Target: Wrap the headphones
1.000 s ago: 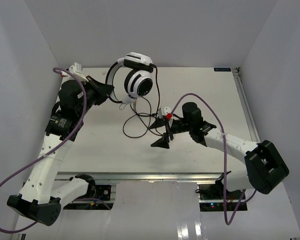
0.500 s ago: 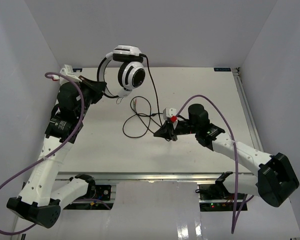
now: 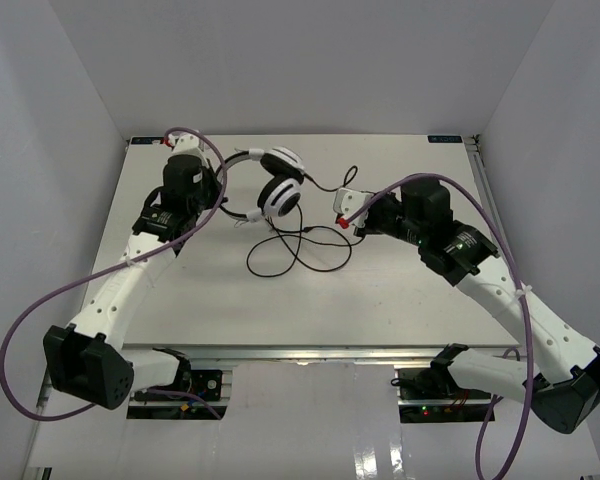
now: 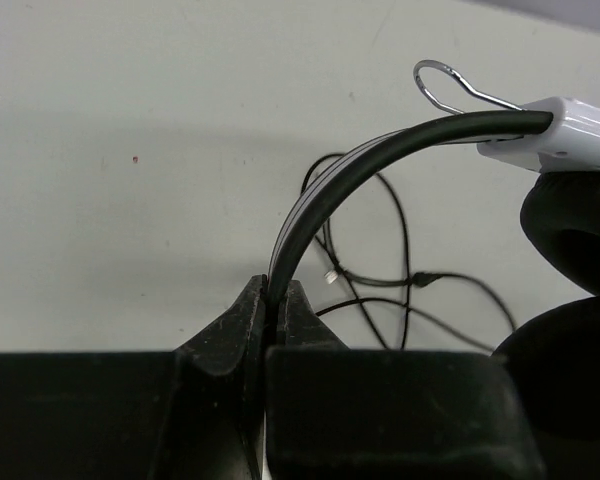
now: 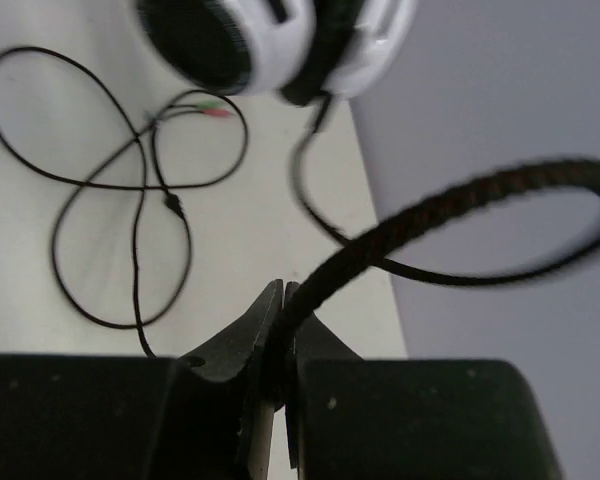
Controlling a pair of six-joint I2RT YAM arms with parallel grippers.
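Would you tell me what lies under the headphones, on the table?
Loose loops of the thin black cable lie on the table below the headphones, held by the left gripper. The spot right beneath the ear cups is covered.

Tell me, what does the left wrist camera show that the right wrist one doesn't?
Only the left wrist view: the left gripper shut on the black-and-white headband. Only the right wrist view: the right gripper pinching the cable that runs from the white ear cup, plus the small coloured plugs. Both: thin loops of that cable lying loose on the table.
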